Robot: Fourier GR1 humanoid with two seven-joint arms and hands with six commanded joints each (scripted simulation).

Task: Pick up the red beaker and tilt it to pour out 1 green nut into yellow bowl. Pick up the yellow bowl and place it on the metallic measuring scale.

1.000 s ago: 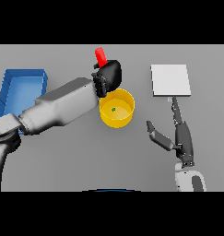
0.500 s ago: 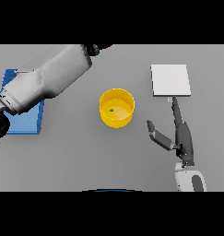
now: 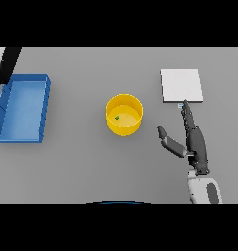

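Note:
The yellow bowl (image 3: 124,115) stands in the middle of the table with one green nut (image 3: 116,117) inside it. Behind it and to the right lies the metallic measuring scale (image 3: 181,85), a flat pale square. My right hand (image 3: 195,141) rests open to the right of the bowl. Its fingers point at the scale's near edge and its thumb points toward the bowl, touching neither. Neither the red beaker nor my left hand shows; only a dark and white piece of the left arm (image 3: 8,62) appears at the far left edge.
A blue tray (image 3: 42,110) sits at the left side of the table, just below the piece of left arm.
The left arm has swung away from above the bowl to the far left, taking the red beaker out of view. Bowl, nut and right hand have stayed where they were.

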